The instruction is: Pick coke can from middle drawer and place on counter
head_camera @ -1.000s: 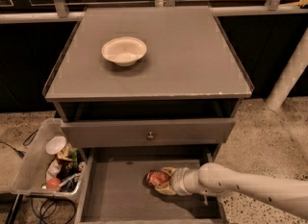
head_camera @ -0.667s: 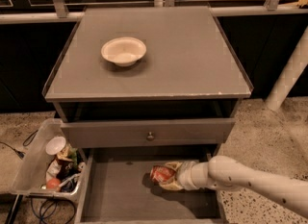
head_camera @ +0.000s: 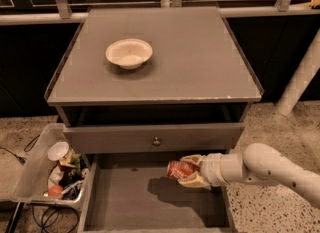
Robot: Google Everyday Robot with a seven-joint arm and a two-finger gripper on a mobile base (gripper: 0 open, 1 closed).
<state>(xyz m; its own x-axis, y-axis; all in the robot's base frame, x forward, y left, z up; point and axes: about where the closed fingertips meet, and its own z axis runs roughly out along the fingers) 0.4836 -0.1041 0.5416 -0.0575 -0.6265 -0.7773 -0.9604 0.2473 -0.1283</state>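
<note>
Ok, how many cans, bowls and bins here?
Red soda can: 1, gripped by the tool over the open grey drawer box
White round bowl: 1, on the grey counter top
Grey plastic bin: 1, beside the cabinet
Total: 3

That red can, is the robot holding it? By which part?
Yes. The end effector, over the open middle drawer, grips the coke can sideways by its right end.
</note>
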